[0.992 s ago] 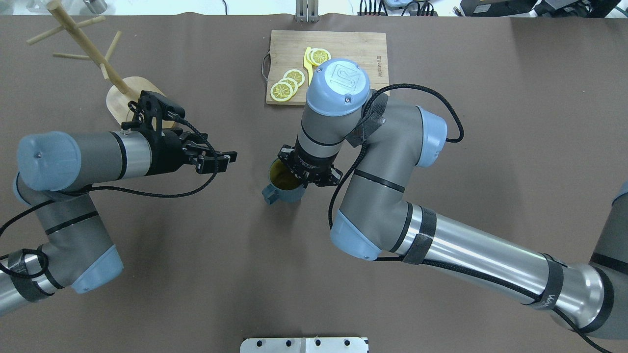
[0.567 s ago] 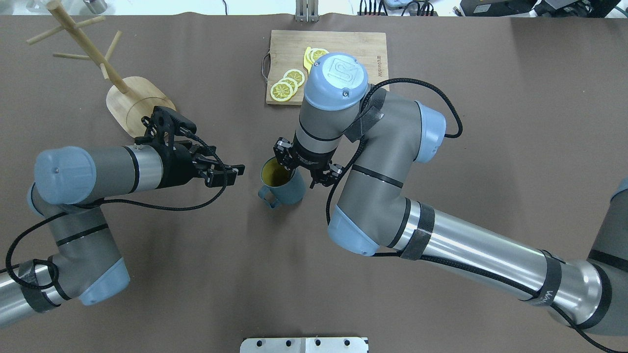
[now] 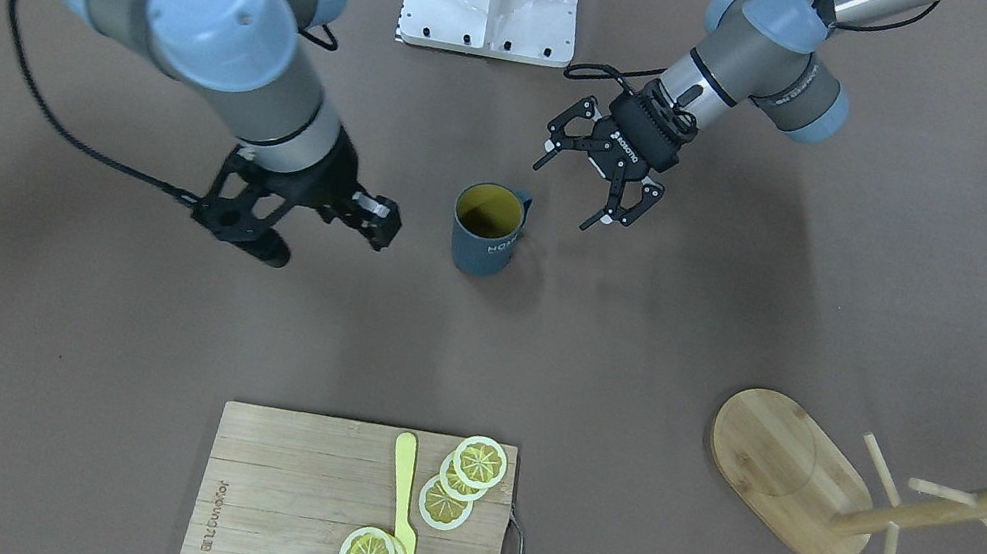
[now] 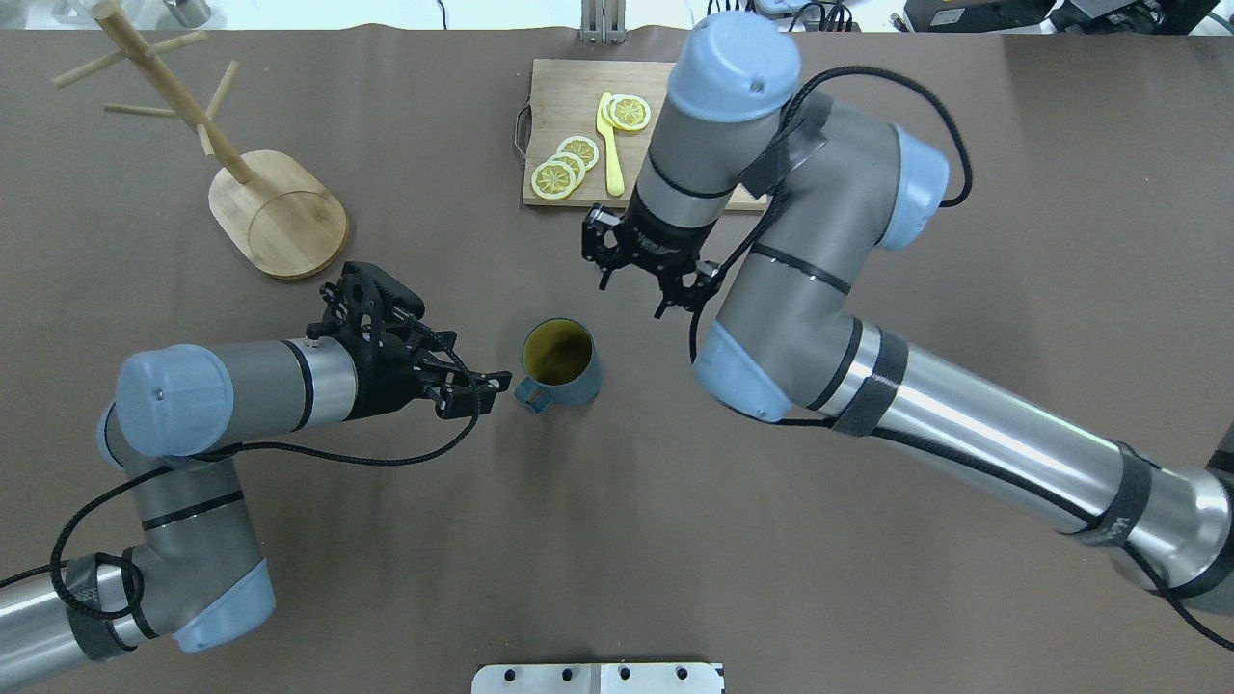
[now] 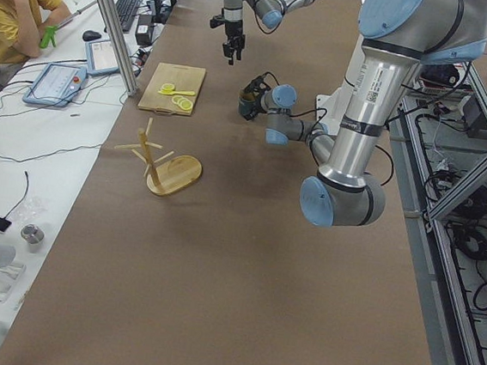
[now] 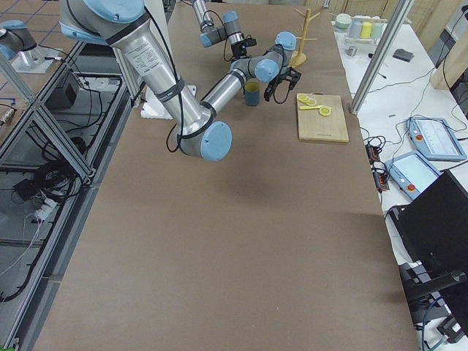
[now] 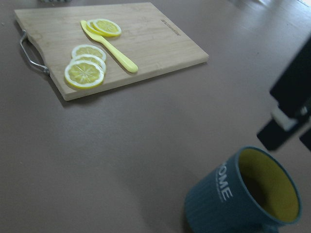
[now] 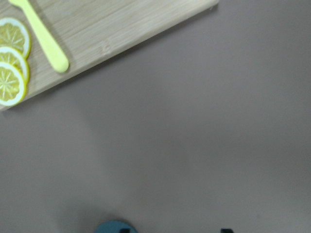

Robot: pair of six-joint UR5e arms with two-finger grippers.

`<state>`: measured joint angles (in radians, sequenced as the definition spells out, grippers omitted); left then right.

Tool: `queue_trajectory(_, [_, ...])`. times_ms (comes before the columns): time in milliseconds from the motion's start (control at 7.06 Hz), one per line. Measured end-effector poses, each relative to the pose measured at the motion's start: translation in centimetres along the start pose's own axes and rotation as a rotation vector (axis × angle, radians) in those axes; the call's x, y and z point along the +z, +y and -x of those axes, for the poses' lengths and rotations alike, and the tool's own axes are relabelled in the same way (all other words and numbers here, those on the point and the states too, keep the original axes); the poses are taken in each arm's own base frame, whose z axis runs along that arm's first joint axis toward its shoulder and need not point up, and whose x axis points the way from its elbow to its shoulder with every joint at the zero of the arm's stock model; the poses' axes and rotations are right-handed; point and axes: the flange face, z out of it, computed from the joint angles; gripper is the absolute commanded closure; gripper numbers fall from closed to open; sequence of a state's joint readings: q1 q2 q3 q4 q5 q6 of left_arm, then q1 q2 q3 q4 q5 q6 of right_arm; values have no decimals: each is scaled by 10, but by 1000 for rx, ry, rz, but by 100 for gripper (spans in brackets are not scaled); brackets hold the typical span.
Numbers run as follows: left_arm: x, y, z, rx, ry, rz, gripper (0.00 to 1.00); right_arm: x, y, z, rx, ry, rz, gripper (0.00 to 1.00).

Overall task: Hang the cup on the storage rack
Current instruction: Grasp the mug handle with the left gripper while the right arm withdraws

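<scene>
The cup [image 4: 559, 361] stands upright on the brown table, free of both grippers, yellow inside showing; it also shows in the front view [image 3: 486, 233] and the left wrist view [image 7: 245, 196]. Its handle [image 4: 530, 393] points toward my left gripper [image 4: 485, 390], which is open and empty, a short gap from the handle [image 3: 562, 196]. My right gripper [image 4: 631, 297] is open and empty, raised beyond the cup toward the cutting board. The storage rack [image 4: 280, 212] stands at the far left with bare pegs [image 3: 784, 471].
A bamboo cutting board [image 4: 569, 87] with lemon slices [image 4: 564, 164] and a yellow knife [image 4: 609, 145] lies at the far middle, partly under my right arm. A white mount plate [image 4: 598, 678] sits at the near edge.
My right gripper has let go of the cup's rim and drawn up and away toward the cutting board. My left gripper has moved right and nearer, up to the cup's handle.
</scene>
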<state>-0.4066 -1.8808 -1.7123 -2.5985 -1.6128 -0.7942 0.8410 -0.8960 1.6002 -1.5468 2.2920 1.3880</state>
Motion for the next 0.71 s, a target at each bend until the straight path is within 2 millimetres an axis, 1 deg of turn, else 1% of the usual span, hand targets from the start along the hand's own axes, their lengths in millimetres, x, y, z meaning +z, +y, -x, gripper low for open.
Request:
queue_trajectory(142, [5,10,-9,3,-5,-2,4,-18,-40,-56,-48,8,-11,30])
queue_trajectory(283, [10,19,-14,6,-12,0,4,-32,-75,-112,-100,24,-28,29])
queue_trajectory(425, [15,24,-14,15,-28,-2,4,-45,-104,-166,-155,47,-48,1])
queue_trajectory(567, [23,24,-13,32,-54,-18,4,-57,-129,-223,-210,74,-69,0])
queue_trajectory(709, [33,21,-15,43,-73,-34,5,-70,-147,-272,-257,97,-86,0])
